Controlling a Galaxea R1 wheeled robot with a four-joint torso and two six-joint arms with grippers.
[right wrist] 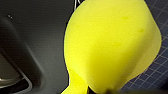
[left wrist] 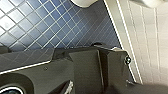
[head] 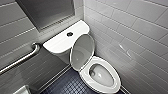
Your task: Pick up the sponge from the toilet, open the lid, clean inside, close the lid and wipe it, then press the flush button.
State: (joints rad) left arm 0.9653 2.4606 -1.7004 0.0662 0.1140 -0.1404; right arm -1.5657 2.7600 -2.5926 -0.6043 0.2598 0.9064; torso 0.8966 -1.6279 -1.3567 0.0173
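Sponge [right wrist: 110,45] pinched in right gripper [right wrist: 97,91], blue floor tile [right wrist: 155,72] behind it, so off the toilet [head: 84,73]. Lid [head: 82,53] up against the tank [head: 60,42], flush button [head: 70,34] on tank top, bowl [head: 101,75] open, long axis running from tank toward robot's right; right arm likely nearer. Head view gives bowl layout, right wrist view the grasp. Left gripper state: can't tell.
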